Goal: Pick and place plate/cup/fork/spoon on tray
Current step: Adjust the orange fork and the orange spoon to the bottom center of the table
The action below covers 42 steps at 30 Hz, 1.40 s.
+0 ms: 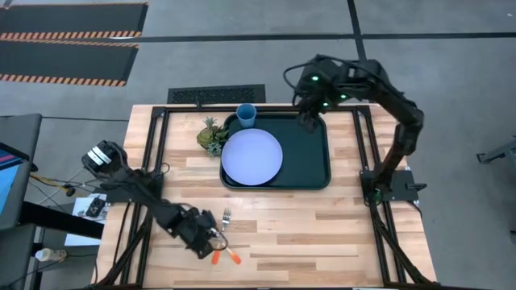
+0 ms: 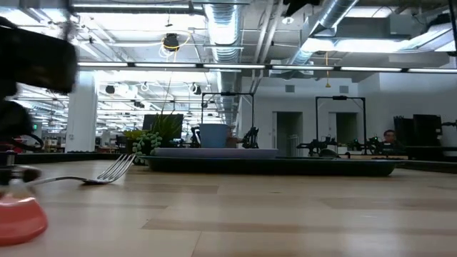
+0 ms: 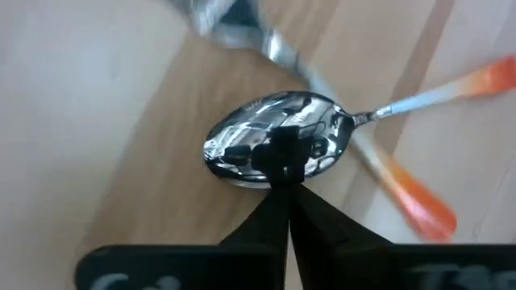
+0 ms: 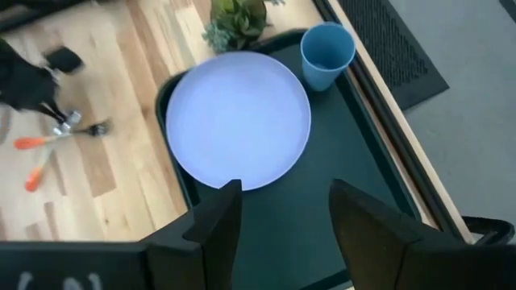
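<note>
Two grippers are working here, and the left gripper (image 1: 211,236) is the busy one, sitting low over the near-left part of the wooden table (image 1: 322,234). In its wrist view the dark fingers (image 3: 284,211) are pinching together right on the edge of the spoon (image 3: 278,150), with the tips meeting at the shiny bowl, so it's clamping the spoon while the spoon is still lying on the wood. The fork (image 3: 403,181) is crossing underneath the spoon, its orange handle pointing off one way and the spoon's orange handle going the other, so the two are touching and kind of tangled in an X. From above, the fork's tines (image 1: 226,215) are poking out just beside the gripper, toward the tray. The tray (image 1: 310,153) is sitting well apart from the cutlery, toward the far middle of the table. The plate (image 1: 252,156) is resting in it on the left side, hanging slightly over the rim, and the cup (image 1: 246,116) is standing upright in the tray's far-left corner, just beside the plate. A small green plant ornament (image 1: 212,136) is sitting on the table right against the tray's left edge. The right gripper (image 1: 309,122) is hovering over the tray's far-right corner with its fingers (image 4: 216,227) spread apart and holding nothing.
</note>
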Each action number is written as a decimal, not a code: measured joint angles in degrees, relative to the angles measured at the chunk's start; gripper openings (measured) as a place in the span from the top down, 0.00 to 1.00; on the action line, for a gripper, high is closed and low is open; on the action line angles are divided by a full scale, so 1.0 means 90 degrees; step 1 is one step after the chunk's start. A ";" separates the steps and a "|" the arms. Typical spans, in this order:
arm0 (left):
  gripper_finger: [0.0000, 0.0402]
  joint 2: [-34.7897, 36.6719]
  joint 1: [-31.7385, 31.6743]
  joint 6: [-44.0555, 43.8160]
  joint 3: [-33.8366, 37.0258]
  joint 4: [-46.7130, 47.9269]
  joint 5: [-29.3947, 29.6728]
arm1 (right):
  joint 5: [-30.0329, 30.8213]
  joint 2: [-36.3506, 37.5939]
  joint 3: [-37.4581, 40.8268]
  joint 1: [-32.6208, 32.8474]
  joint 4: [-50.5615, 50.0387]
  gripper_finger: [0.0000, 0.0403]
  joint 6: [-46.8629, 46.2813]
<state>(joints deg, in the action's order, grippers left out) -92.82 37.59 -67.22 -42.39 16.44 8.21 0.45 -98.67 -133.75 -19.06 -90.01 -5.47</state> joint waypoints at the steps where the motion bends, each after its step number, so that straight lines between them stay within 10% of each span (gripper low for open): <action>1: 0.99 -0.0024 -0.0147 0.0222 0.0000 -0.0120 -0.0061 | 0.0000 0.0077 0.0000 0.0011 0.0000 0.48 -0.0063; 20: 1.00 -0.1079 -0.2508 0.3294 -0.0001 -0.3088 -0.1213 | 0.0010 0.0945 0.0000 0.0853 -0.0001 0.48 -0.0960; 27: 1.00 -0.2283 -0.2974 0.3376 -0.1118 -0.3519 -0.2123 | 0.0468 0.0987 0.0135 0.1714 0.0004 0.48 -0.1362; 42: 1.00 -0.2404 -0.3410 0.6335 -0.2262 -0.1821 -0.3468 | 0.1679 0.2148 0.4450 0.3985 0.0723 0.48 -0.4311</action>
<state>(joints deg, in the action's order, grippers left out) -114.46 6.90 -10.21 -62.75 0.05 -23.01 15.56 -79.34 -93.70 16.80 -83.51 -44.27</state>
